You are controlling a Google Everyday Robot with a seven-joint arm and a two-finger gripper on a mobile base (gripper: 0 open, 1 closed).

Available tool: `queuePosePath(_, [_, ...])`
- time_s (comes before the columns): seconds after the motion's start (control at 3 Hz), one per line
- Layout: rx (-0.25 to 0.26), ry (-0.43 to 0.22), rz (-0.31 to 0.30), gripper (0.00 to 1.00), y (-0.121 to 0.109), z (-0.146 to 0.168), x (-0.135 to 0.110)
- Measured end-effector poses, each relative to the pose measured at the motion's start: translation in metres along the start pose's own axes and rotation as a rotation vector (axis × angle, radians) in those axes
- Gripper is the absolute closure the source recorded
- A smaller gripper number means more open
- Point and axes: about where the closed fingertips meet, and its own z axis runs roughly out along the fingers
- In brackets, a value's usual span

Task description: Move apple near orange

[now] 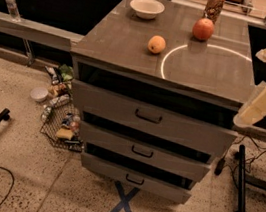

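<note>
A big grey cabinet (123, 43) w/ 3 drawers stands in the middle, each drawer pulled out a little. The apple (203, 29), the bigger round red-orange fruit w/ shiny skin, sits on the cabinet top near the back, right of the middle. The orange (156, 44), a small round yellow-orange fruit, sits on the top too, more to the front & left of the apple. The 2 fruits are apart, not touching. A thin white ring (163, 62) shows on the cabinet top, between & in front of them.

A brown can (214, 6) stands at the back edge of the cabinet, just behind the apple. A white bowl (147, 7) sits at the back left of the top.

The robot's pale cream gripper (264, 103) hangs off the cabinet's right side, well apart from both fruits & holding nothing. It's open.

On the floor left of the cabinet is a wire basket (61, 125) w/ snack packs. A blue tape X (124, 204) is on the floor in front of the cabinet.
</note>
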Motion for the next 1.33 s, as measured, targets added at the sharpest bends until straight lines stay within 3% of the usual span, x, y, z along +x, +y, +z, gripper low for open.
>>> queuePosePath(0.33, [0.052, -0.111, 0.104, 0.00, -0.037, 0.023, 0.013])
queuePosePath(0.67, [0.103, -0.239, 0.257, 0.00, -0.077, 0.041, 0.025])
queuePosePath(1.0, [0.155, -0.421, 0.454, 0.00, -0.123, 0.069, 0.018])
queuePosePath(1.33, [0.258, -0.461, 0.528, 0.00, -0.147, 0.084, 0.015])
